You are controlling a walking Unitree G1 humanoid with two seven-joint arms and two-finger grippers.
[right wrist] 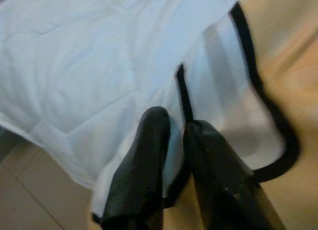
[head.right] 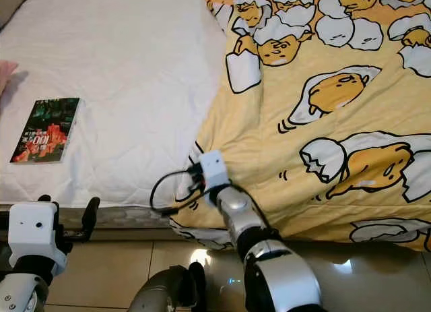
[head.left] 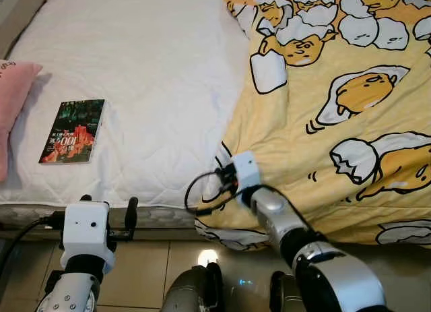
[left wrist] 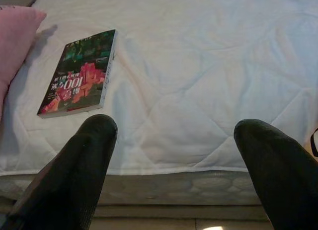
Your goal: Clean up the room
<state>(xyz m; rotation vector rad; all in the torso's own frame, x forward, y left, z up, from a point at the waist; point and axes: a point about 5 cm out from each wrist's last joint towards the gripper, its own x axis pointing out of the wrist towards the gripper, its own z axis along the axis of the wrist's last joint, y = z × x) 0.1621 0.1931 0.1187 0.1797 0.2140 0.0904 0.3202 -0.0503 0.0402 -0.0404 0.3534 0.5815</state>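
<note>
The mattress (head.left: pixel 155 76), covered in a white quilted sheet, spans most of the scene. A yellow blanket (head.left: pixel 337 123) printed with egg-yolk cartoon figures covers the robot's right half of the bed; its near edge hangs over the mattress front toward the tiled floor (head.left: pixel 141 271). A pink pillow (head.left: pixel 13 96) lies at the far left edge of the mattress. A book (head.left: pixel 73 131) with a dark green and red cover lies flat on the sheet, just beside the pillow and well apart from the blanket.

The right gripper (right wrist: pixel 174 135) is at the blanket's near left corner, where the blanket meets the bare sheet. Its two black fingers are pressed close together on the blanket's edge, with a fold of the fabric pinched between them.

The left gripper (left wrist: pixel 174 140) is raised above the mattress front edge, pointing toward the book. Its fingers (left wrist: pixel 94 135) are spread wide apart and hold nothing.
</note>
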